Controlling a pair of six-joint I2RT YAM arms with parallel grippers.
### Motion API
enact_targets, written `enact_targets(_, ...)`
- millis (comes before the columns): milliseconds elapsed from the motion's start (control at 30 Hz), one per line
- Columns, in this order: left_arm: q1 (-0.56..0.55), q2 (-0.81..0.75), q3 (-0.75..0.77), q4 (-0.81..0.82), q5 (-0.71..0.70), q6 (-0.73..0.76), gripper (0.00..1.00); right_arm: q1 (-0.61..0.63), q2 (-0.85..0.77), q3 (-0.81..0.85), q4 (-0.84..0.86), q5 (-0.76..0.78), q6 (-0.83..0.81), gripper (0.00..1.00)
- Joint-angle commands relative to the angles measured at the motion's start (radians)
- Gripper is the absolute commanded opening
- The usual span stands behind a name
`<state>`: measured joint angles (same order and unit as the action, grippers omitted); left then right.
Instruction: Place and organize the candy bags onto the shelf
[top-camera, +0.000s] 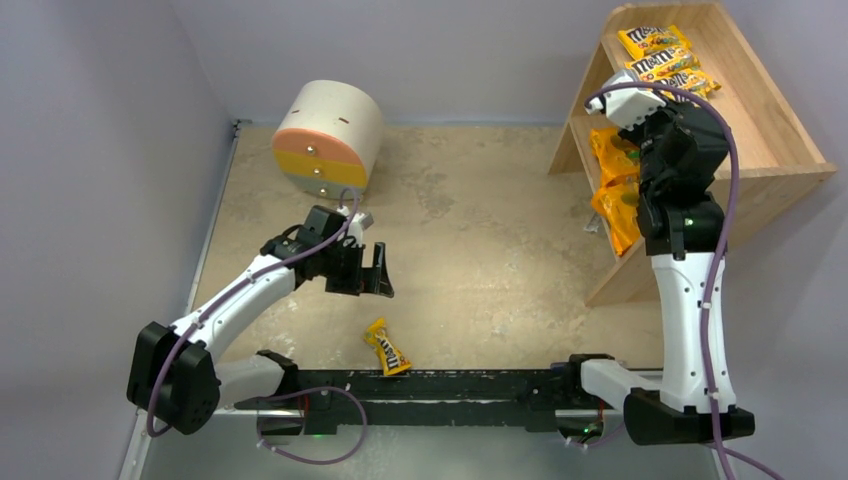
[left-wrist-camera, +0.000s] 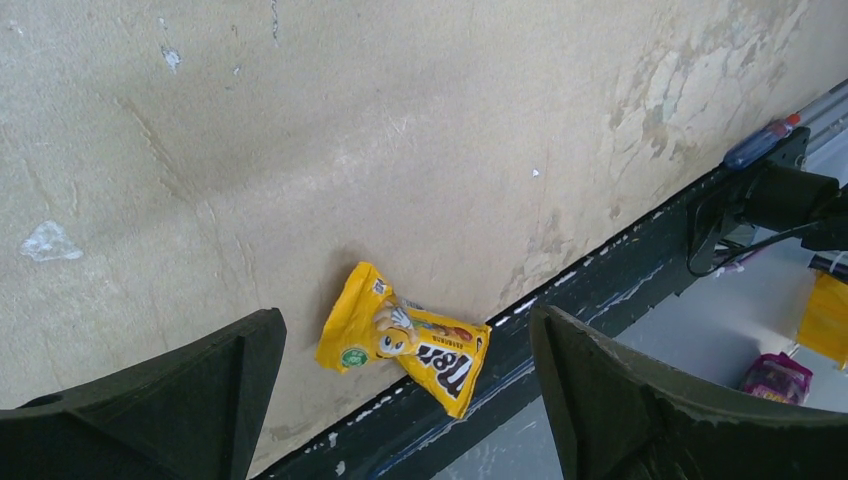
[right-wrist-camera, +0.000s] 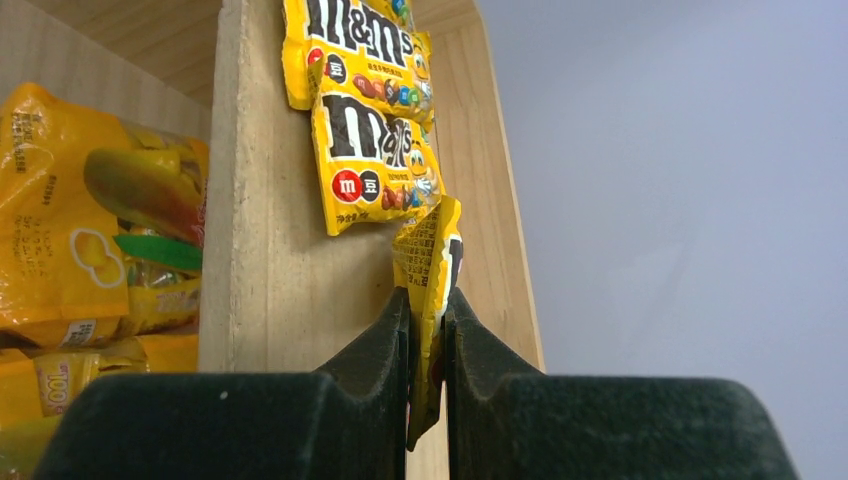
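The light-wood shelf (top-camera: 770, 130) stands at the far right. Three yellow M&M's packets (top-camera: 652, 42) lie on its top tier, also in the right wrist view (right-wrist-camera: 370, 160). Two orange bags (top-camera: 612, 180) stand on the lower tier, and show at the left of the right wrist view (right-wrist-camera: 90, 220). My right gripper (right-wrist-camera: 428, 300) is shut on another yellow M&M's packet (right-wrist-camera: 432, 250), holding it edge-on over the top board (right-wrist-camera: 270, 280) just below those packets. One M&M's packet (top-camera: 386, 347) lies on the table by the front rail. My left gripper (top-camera: 375, 270) hovers behind it, open and empty.
A round cream cabinet (top-camera: 328, 140) with orange, yellow and green drawers stands at the back left. A black rail (top-camera: 450, 385) runs along the table's near edge and touches the loose packet. Grey walls close in the left and back.
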<state>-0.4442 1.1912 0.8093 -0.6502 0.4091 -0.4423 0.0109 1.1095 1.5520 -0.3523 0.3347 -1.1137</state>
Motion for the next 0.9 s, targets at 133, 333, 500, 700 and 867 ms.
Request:
enact_targets(133,0.016,-0.003,-0.007,0.026,0.027,0.020,0.98,-0.004,0.020,0.021,-0.039,0.040,-0.020,0.07)
enact_targets(333,0.022,0.002,-0.009,0.028,0.027,0.020,0.98,-0.003,0.022,0.043,-0.076,0.018,-0.005,0.15)
enact_targets(500,0.028,0.010,-0.011,0.030,0.032,0.017,0.98,-0.003,0.006,0.074,-0.145,-0.060,0.037,0.49)
enact_targets(700,0.035,0.016,-0.014,0.035,0.037,0.014,0.98,-0.003,0.000,0.147,-0.205,-0.191,0.099,0.73)
enact_targets(867,0.038,0.011,-0.015,0.034,0.025,0.011,0.98,-0.003,-0.012,0.173,-0.175,-0.397,0.254,0.90)
